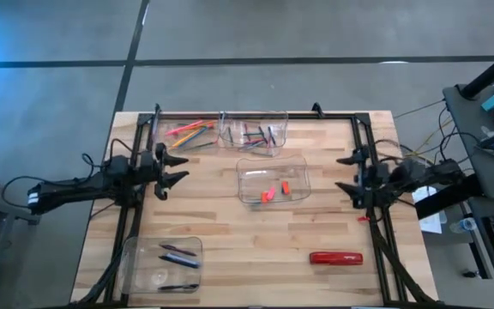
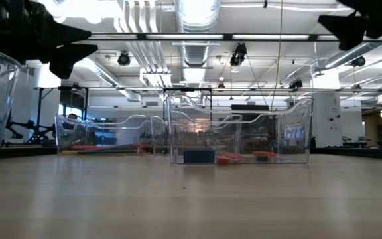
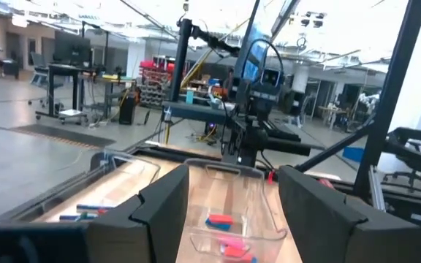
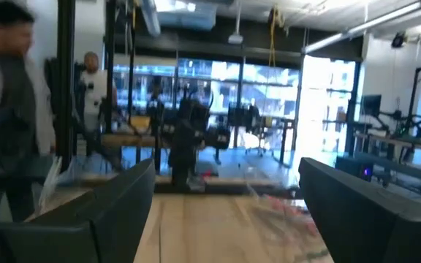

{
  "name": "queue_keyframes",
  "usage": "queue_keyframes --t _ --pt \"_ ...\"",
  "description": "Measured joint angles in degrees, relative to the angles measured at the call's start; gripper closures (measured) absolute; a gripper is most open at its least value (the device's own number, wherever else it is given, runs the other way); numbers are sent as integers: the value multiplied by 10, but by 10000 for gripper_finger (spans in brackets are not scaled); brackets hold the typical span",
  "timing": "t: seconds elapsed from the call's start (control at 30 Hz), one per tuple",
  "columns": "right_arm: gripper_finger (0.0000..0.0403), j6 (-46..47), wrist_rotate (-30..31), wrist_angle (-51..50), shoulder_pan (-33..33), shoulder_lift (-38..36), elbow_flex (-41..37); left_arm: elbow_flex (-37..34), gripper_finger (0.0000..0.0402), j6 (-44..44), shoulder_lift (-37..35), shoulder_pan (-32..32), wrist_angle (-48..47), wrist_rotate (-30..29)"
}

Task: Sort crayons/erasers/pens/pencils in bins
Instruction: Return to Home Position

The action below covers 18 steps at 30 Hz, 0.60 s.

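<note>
Four clear bins stand on the wooden table. The far-left bin (image 1: 191, 133) holds orange, red and green pencils. The bin beside it (image 1: 254, 131) holds several dark and coloured sticks. The middle bin (image 1: 271, 180) (image 3: 232, 219) holds small red and orange erasers (image 1: 274, 190) (image 2: 228, 159). The near-left bin (image 1: 163, 261) holds dark pens. My left gripper (image 1: 177, 169) (image 3: 234, 175) hovers open at the table's left, pointing level at the middle bin. My right gripper (image 1: 346, 172) (image 4: 226, 175) hovers open at the right, facing it. Neither holds anything.
A large red oblong object with white lettering (image 1: 335, 257) lies near the front right. A small red piece (image 1: 363, 219) lies by the right arm's frame. Black frame rails run along the table's left, right and far edges. People stand in the room beyond the table (image 4: 6, 109).
</note>
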Motion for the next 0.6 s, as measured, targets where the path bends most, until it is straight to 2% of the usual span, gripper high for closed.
queue_keyframes --t 0.2,0.6 --pt "78 14 4 63 -13 17 -55 -42 206 -1 -17 -2 42 2" --pt "79 68 0 20 -45 17 -84 -43 206 1 -18 -2 34 78"
